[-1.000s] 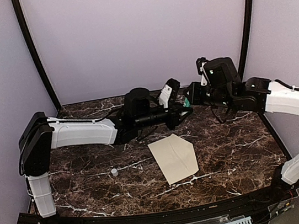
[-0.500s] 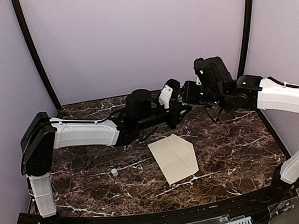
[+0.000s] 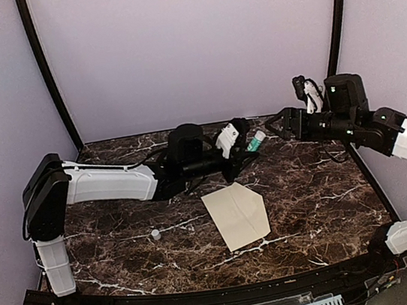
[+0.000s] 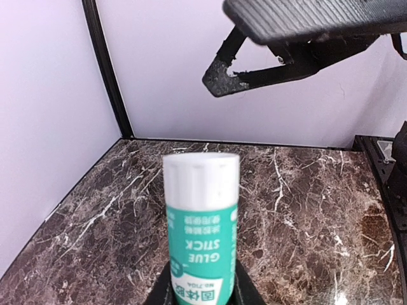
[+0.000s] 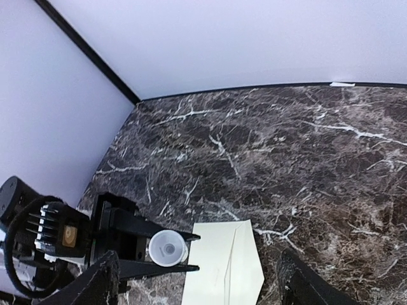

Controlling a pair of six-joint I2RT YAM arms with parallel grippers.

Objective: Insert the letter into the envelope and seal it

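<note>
From above, the left gripper (image 3: 245, 149) is clamped on a green-and-white glue stick (image 3: 256, 142) over the back of the counter (image 3: 112, 256); the right gripper (image 3: 277, 122), just right of it, gapes wide and holds nothing; the envelope (image 3: 236, 214) lies flat at mid-frame, 1 small white object (image 3: 155, 234) to its left. In the left wrist view the stick stands upright at bottom centre, pinched between 2 fingers (image 4: 245, 293); the right gripper's spread fingers (image 4: 305, 19) fill the upper right. In the right wrist view the envelope sits at bottom centre, just right of the stick's round end.
</note>
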